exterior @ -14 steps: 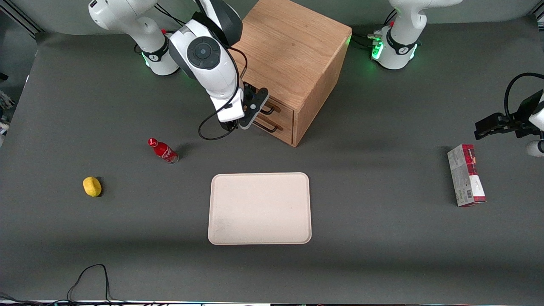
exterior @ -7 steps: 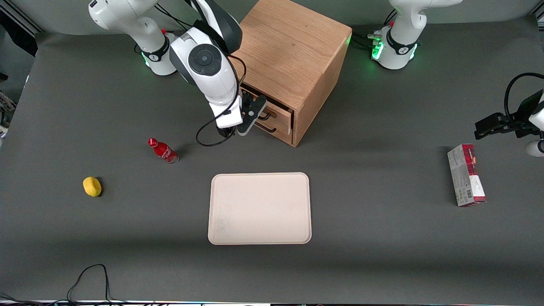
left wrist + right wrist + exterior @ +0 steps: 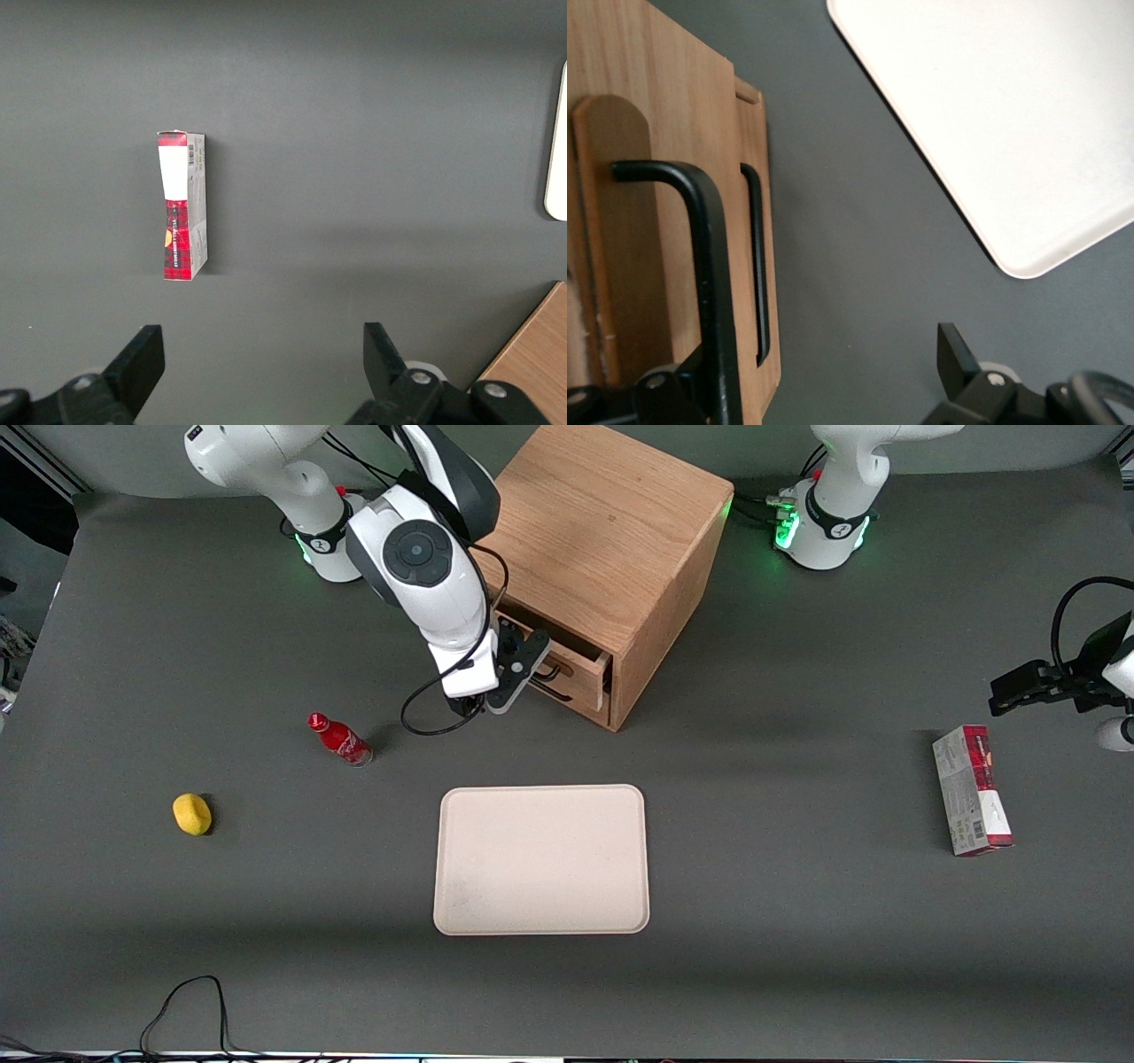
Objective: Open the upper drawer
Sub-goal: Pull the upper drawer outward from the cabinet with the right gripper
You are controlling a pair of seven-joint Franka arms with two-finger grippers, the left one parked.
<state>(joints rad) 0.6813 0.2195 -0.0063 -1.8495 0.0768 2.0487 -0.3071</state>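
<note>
Where end effector [image 3: 532,666] meets upper drawer [image 3: 580,670], dark tabletop [image 3: 797,921]

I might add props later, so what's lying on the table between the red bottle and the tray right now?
Nothing: in the front view, only bare dark table mat separates the red bottle and the beige tray. The gripper is at the upper drawer handle.
</note>
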